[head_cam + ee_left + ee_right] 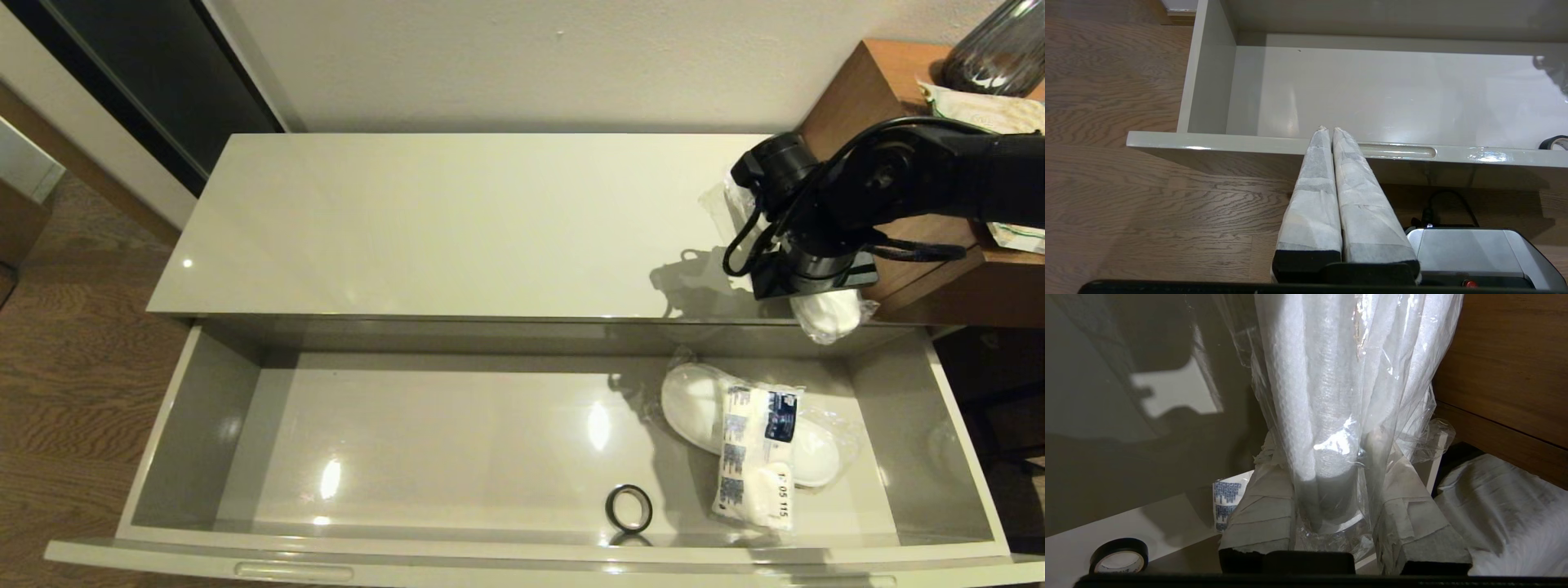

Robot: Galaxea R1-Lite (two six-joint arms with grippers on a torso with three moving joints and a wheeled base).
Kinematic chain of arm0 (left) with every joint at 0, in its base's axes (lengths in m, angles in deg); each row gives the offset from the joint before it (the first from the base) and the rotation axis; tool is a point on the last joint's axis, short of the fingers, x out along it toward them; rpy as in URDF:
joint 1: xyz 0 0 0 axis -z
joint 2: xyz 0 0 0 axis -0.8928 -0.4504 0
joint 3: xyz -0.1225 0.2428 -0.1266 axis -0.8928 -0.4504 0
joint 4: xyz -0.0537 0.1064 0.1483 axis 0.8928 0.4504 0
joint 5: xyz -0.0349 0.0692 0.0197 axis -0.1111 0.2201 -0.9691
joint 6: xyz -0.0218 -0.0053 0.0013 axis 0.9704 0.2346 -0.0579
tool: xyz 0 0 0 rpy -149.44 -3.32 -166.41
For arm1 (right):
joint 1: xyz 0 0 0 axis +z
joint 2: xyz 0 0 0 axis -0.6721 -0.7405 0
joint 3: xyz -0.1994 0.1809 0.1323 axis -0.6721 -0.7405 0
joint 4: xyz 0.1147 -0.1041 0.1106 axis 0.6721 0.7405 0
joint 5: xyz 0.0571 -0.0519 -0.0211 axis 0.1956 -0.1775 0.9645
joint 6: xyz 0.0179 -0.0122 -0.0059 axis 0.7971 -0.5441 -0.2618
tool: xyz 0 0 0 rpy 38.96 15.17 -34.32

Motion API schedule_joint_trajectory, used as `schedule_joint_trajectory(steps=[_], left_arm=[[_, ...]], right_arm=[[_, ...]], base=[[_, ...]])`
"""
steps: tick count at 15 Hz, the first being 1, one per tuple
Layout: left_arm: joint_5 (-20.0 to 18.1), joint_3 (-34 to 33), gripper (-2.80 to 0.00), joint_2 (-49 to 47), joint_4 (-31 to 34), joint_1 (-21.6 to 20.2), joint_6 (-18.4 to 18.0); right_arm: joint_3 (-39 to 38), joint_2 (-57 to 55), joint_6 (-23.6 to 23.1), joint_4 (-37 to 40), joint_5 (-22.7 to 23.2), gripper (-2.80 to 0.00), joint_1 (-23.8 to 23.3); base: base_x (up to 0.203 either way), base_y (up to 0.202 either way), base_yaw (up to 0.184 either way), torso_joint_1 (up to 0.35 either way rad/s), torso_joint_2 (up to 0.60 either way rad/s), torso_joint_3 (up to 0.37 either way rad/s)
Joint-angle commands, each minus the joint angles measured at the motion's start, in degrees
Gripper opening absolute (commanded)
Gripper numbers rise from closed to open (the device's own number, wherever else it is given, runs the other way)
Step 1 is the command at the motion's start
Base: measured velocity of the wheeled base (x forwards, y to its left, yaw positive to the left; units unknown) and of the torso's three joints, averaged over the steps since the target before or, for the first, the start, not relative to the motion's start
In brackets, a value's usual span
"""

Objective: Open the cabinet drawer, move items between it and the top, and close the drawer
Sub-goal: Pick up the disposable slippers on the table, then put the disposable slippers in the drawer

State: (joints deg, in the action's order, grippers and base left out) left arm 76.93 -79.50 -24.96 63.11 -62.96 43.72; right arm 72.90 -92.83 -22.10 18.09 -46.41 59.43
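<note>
The cabinet drawer (196, 425) stands pulled fully out. At its right lie white slippers in clear plastic (694, 404), with a white packet with a dark blue label (759, 461) across them. My right gripper (796, 265) is shut on a second wrapped pair of slippers (826, 313), held just above the right end of the glossy top (457, 220), one end hanging past the front edge. In the right wrist view the fingers (1265, 506) pinch that wrapped pair (1331, 375). My left gripper (1329, 130) is shut and empty at the drawer front, beside its slot handle (1396, 151).
A black tape ring (629, 508) lies on the drawer floor near the front. Taller brown wooden furniture (898, 90) borders the top's right end, close to my right arm, and carries a green-striped bag (988, 110) and a dark vase (996, 49). Wood floor lies to the left.
</note>
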Motion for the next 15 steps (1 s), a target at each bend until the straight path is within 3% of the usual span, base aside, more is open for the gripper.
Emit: schedule_joint_trajectory(steps=[1, 5, 9, 12, 15], left_arm=[[0.0, 0.0, -2.8, 0.0, 0.0, 0.0, 0.0], [0.0, 0.0, -2.8, 0.0, 0.0, 0.0, 0.0], [0.0, 0.0, -2.8, -0.1, 0.0, 0.0, 0.0], [0.0, 0.0, -2.8, -0.1, 0.0, 0.0, 0.0], [0.0, 0.0, -2.8, 0.0, 0.0, 0.0, 0.0]], right_arm=[[-0.1, 0.5, 0.4, 1.0, -0.2, -2.8, 0.0], [-0.3, 5.4, 1.3, 6.3, 0.0, -2.8, 4.0], [-0.4, 9.0, 8.4, 15.6, -0.1, -2.8, 14.7], [-0.5, 9.5, 18.4, 25.0, -0.2, -2.8, 20.6], [-1.6, 8.1, 36.1, 38.8, 0.2, -2.8, 22.2]], base=[[0.0, 0.0, 0.0, 0.0, 0.0, 0.0], [0.0, 0.0, 0.0, 0.0, 0.0, 0.0], [0.0, 0.0, 0.0, 0.0, 0.0, 0.0], [0.0, 0.0, 0.0, 0.0, 0.0, 0.0], [0.0, 0.0, 0.0, 0.0, 0.0, 0.0]])
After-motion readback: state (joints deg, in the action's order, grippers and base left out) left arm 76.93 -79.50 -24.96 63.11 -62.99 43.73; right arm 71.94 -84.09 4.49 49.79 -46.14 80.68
